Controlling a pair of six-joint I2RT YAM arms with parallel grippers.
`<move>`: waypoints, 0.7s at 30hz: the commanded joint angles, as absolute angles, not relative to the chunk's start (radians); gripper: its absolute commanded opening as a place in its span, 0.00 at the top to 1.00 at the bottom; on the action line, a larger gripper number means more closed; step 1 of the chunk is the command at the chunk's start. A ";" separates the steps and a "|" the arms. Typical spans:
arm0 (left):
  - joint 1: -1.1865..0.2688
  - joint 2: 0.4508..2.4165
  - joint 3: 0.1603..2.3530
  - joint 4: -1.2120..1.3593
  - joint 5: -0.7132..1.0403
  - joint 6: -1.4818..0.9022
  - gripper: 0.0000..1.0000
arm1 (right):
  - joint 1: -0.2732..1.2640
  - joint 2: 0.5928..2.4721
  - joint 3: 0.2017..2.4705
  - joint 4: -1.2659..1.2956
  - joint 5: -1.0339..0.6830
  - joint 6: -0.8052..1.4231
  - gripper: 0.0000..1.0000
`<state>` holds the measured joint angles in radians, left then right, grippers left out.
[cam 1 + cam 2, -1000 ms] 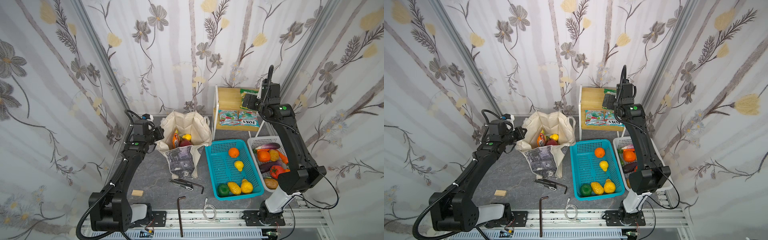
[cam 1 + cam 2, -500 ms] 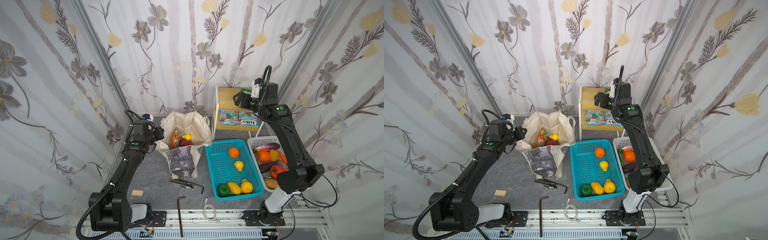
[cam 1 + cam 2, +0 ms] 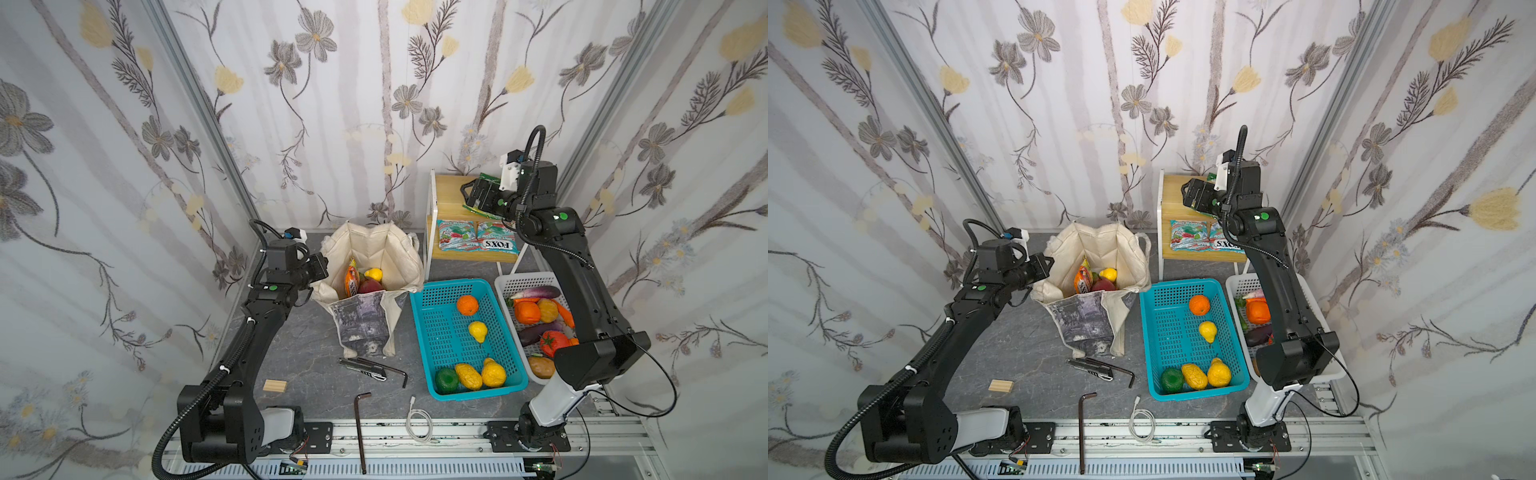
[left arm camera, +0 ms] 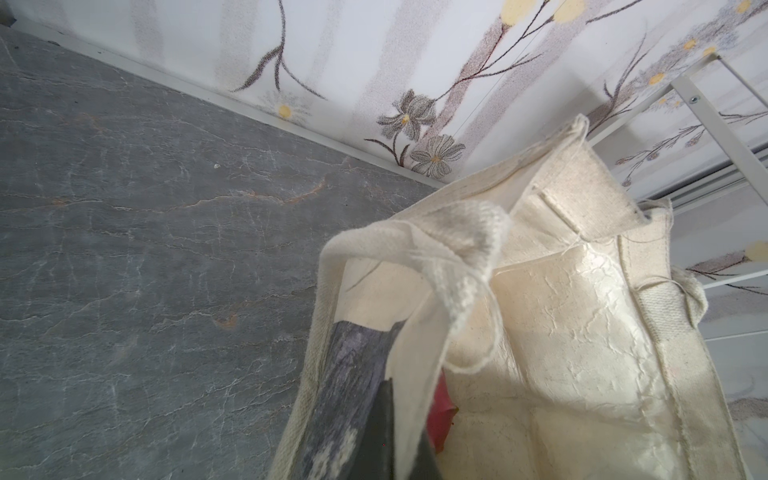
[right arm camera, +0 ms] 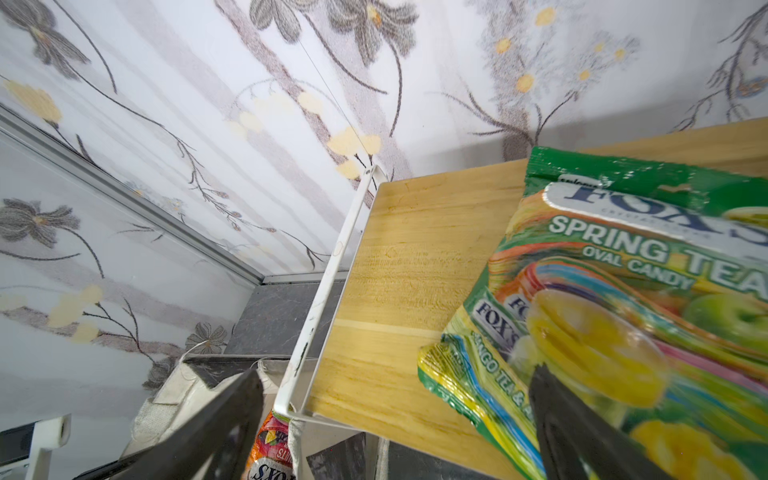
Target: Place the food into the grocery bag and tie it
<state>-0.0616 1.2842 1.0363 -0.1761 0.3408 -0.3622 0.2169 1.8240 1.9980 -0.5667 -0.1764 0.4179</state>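
The cream grocery bag (image 3: 376, 249) (image 3: 1100, 247) stands open at the back of the table. Inside it lie an orange snack packet (image 3: 351, 281), a yellow lemon (image 3: 373, 274) and a dark red fruit (image 3: 371, 286). My left gripper (image 3: 319, 269) (image 4: 398, 436) is shut on the bag's left rim cloth (image 4: 415, 374). My right gripper (image 3: 468, 195) (image 5: 397, 374) is open above the wooden shelf top (image 5: 399, 257). A green candy packet (image 5: 623, 291) (image 3: 487, 180) lies there beside one finger; nothing is gripped.
Two more packets (image 3: 478, 241) lie on the shelf's lower board. A turquoise basket (image 3: 434, 291) and a white basket (image 3: 517, 281) hold more produce at the right. A folding knife (image 3: 365, 370), hex keys (image 3: 360, 432), wood block (image 3: 275, 385) and cable (image 3: 419, 424) lie at the front.
My right gripper has swung slightly left above the shelf top, still over the green packet. The left arm and bag have stayed still.
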 commanded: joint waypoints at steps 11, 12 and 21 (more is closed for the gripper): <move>-0.061 1.276 1.036 -0.144 0.333 -0.351 1.00 | 0.110 1.641 1.716 -0.478 -0.101 0.429 0.24; -0.061 1.277 1.036 -0.144 0.334 -0.351 1.00 | 0.109 1.640 1.710 -0.474 -0.101 0.429 0.25; -0.061 1.273 1.035 -0.144 0.327 -0.348 1.00 | 0.081 1.668 1.683 -0.442 -0.146 0.451 0.30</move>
